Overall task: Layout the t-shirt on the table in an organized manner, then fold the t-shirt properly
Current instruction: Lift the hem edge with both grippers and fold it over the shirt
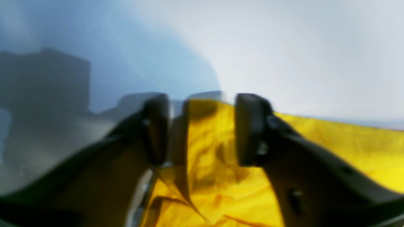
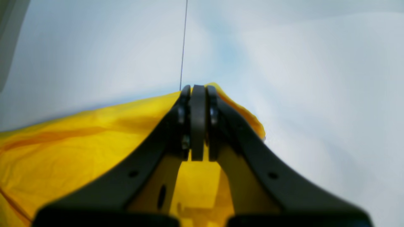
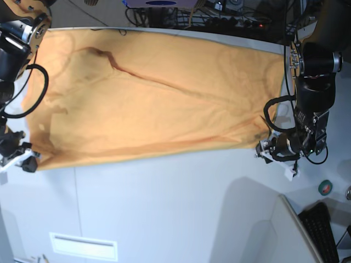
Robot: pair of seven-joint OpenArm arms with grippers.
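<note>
The t-shirt lies spread wide across the far half of the table, mostly flat, with one long crease running from the upper left toward the middle. Each arm is at a near corner of the cloth. The right gripper, on the left from where I stand, is clamped tight on the shirt's corner edge, cloth showing on both sides of the pads. The left gripper stands part open with a bunched fold of yellow cloth between its jaws; I can't tell whether it has a hold of it.

The risk I see is a lopsided hold. If the left jaws catch only a thin pinch, or several layers at once, the corner could slip out when both arms lift, and the shirt would sag to one side and fold crooked. That crease could also get pressed into the fold if nobody smooths it first.
</note>
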